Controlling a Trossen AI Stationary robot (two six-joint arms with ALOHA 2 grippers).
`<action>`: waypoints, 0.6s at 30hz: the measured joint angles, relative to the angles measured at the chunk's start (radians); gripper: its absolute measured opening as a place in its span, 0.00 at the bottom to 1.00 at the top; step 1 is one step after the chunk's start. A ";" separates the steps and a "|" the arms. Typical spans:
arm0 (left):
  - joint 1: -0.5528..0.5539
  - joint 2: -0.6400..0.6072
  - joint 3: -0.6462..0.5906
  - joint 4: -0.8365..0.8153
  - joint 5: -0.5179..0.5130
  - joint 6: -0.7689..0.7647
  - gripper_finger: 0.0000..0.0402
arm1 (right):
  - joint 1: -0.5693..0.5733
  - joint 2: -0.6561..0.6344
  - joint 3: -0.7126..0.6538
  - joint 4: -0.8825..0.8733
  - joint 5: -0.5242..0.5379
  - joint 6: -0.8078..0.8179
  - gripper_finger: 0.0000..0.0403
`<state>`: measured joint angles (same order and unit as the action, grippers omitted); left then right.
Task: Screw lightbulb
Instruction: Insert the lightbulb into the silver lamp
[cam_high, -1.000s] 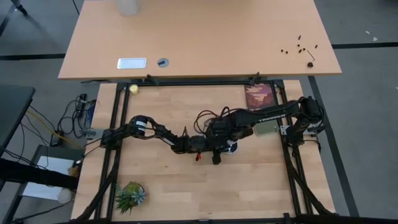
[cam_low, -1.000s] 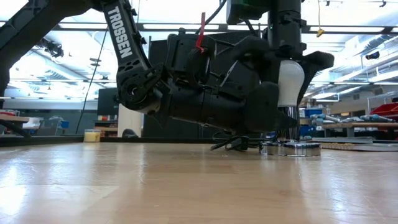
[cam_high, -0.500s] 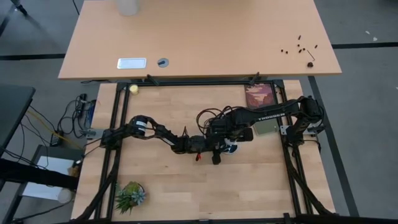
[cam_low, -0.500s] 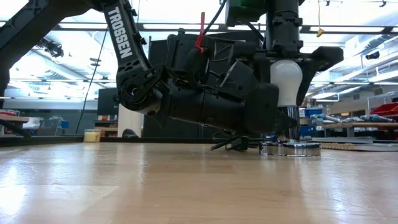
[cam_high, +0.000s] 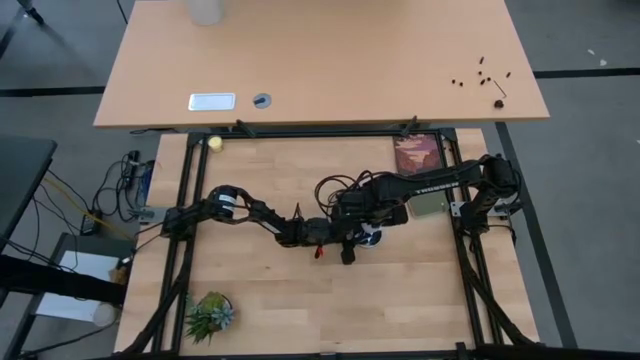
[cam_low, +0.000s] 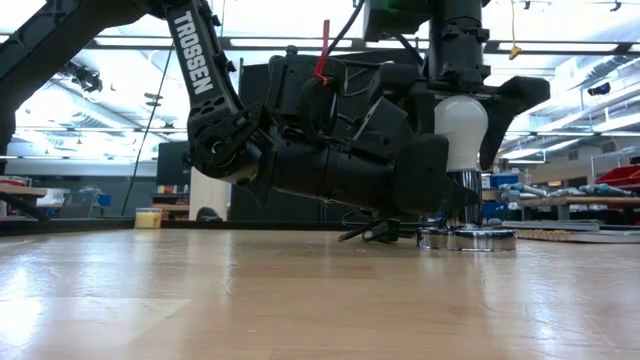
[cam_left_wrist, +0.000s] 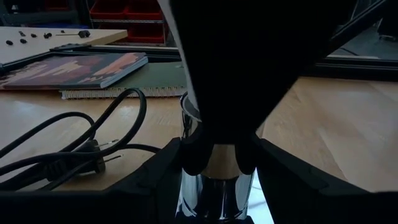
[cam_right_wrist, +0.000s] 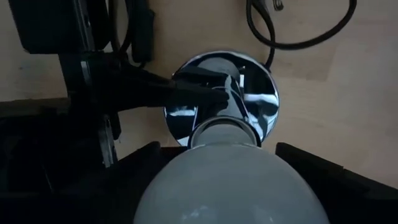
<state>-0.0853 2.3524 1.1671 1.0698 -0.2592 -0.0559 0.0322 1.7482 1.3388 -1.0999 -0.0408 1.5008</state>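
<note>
Right gripper: over the bulb from above, fingers spread to either side of the white globe and clear of it in the low view and the right wrist view.
Bulb: upright, globe up, silvery screw base down in the socket; near the middle of the bench, a little toward its right edge.
Socket: round mirror-bright disc lying flat on the bench, a short neck rising from its centre with the bulb's base in it.
Left gripper: low at the bench, reaching in from the left; fingers pinch the socket's neck from both sides, just under the bulb.
Cord: black, looping over the bench beside the socket, ending in a plug lying flat.
Book: dark reddish cover, flat near the far right corner of the bench, on a spiral pad.
Tub: small, yellow, at the far left corner.
Plant: small green pot plant at the near left corner.
Far table: holds a white tray, a small round part and scattered dark screws.
</note>
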 joint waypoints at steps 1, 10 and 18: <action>0.000 0.000 0.000 0.000 0.000 0.000 0.48 | 0.000 -0.005 -0.001 0.000 0.007 -0.007 0.82; 0.000 0.000 0.002 0.000 0.000 0.000 0.48 | -0.001 -0.047 0.053 -0.061 0.040 -0.127 0.94; 0.000 -0.001 0.002 -0.008 0.000 -0.001 0.48 | -0.022 -0.049 0.105 -0.147 0.042 -0.279 0.95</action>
<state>-0.0857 2.3516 1.1690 1.0620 -0.2595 -0.0566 0.0104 1.6997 1.4440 -1.2466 0.0010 1.2216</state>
